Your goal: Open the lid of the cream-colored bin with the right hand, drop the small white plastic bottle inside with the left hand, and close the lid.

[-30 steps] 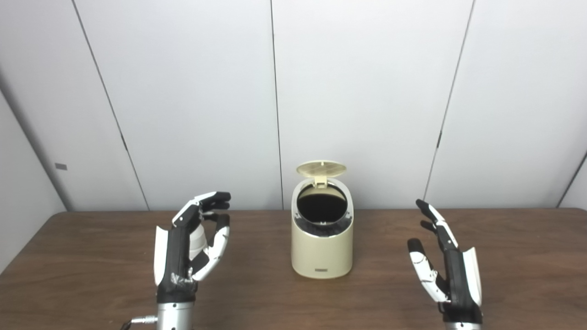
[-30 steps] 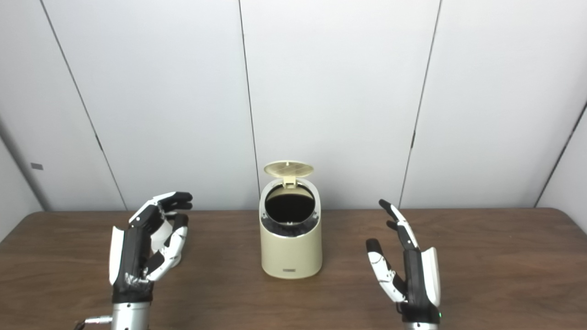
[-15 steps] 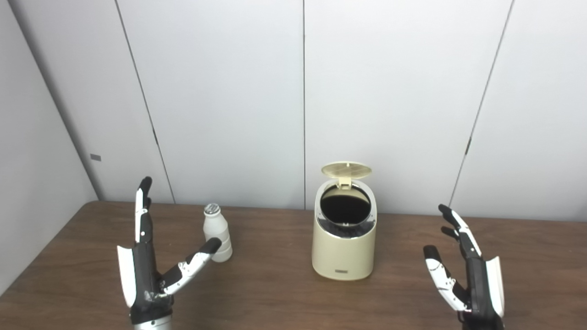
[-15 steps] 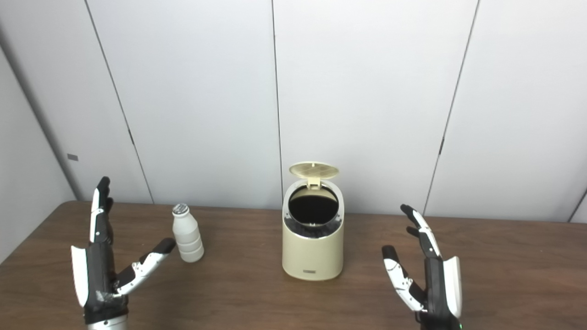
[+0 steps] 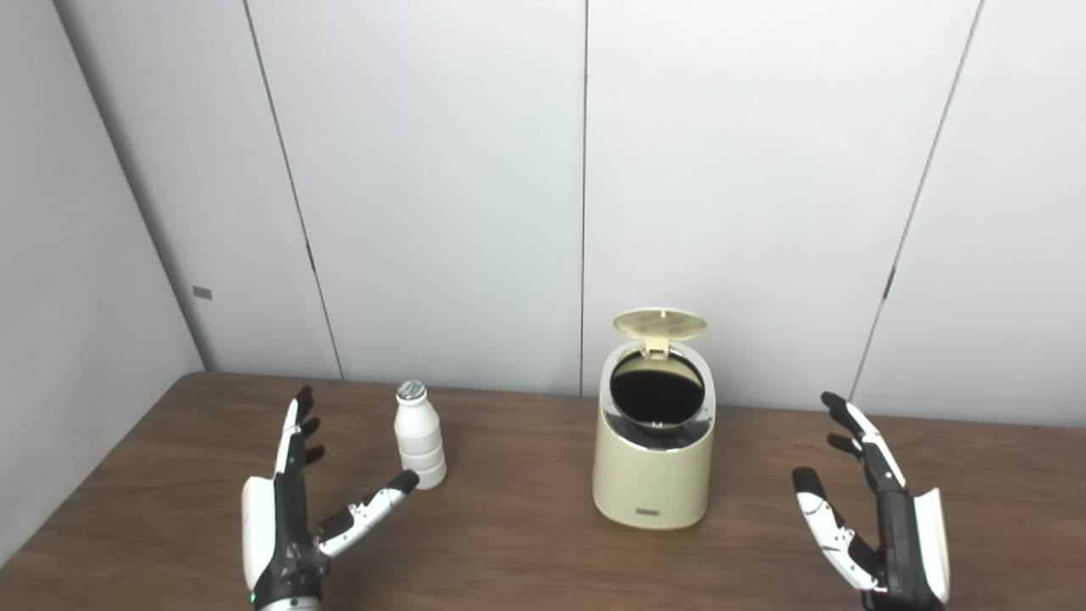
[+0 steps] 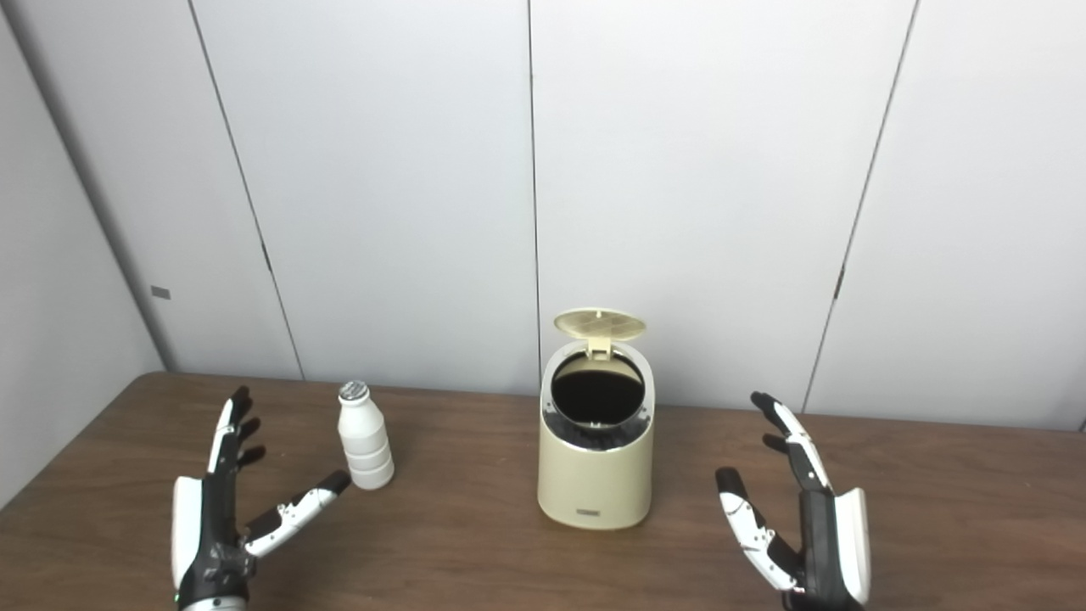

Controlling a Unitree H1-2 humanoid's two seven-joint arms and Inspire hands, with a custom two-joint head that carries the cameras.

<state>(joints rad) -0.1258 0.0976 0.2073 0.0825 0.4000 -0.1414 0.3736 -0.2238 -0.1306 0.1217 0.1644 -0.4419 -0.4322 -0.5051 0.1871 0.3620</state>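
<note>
The cream-colored bin stands in the middle of the brown table, its round lid flipped up at the back and the dark inside showing. A small white plastic bottle with a silver cap stands upright to the bin's left. My left hand is open, fingers spread, low and just left of the bottle, thumb tip near its base without touching. On the bin's right my right hand is open, palm turned toward the bin, holding nothing.
Grey wall panels rise directly behind the table's far edge. A side wall closes in at the left. Bare tabletop lies between the bottle and the bin and in front of both.
My left hand opened, drawing back left and lower. The bottle still stands alone. The camera has shifted left, so the whole scene sits further right.
</note>
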